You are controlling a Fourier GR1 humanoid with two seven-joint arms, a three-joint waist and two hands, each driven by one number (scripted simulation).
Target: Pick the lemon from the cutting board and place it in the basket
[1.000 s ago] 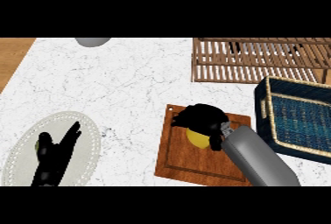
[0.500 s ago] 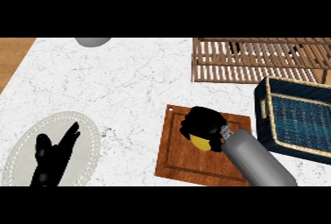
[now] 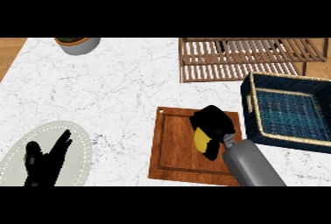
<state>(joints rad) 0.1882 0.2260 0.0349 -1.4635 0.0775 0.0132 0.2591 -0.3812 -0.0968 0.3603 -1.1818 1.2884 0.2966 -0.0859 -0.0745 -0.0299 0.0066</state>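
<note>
At the counter's near left corner the left hand (image 3: 45,161) rests with straight fingers pointing up, over a pale oval plate (image 3: 77,135); it holds nothing and looks parked out of the way, leaving the work to the other arm.

Near the front edge, right of centre, lies the wooden cutting board (image 3: 174,148). The right hand (image 3: 213,122) is over the board's right half, its fingers curled round the lemon (image 3: 203,142), whose yellow shows beneath the black palm on the left side. Whether the fruit is lifted or touching the wood cannot be told from above. The grasp comes from over the top, which I judge suits carrying the lemon sideways and setting it down inside walls.

Just beside the board's right edge, toward the counter's right edge, stands the dark blue basket (image 3: 249,94) with its pale woven rim, open-topped and close enough for a short transfer to the right.

Farther back, along the far edge, sit a wooden slatted rack (image 3: 245,59) at right and a grey pot (image 3: 81,46) at left.
</note>
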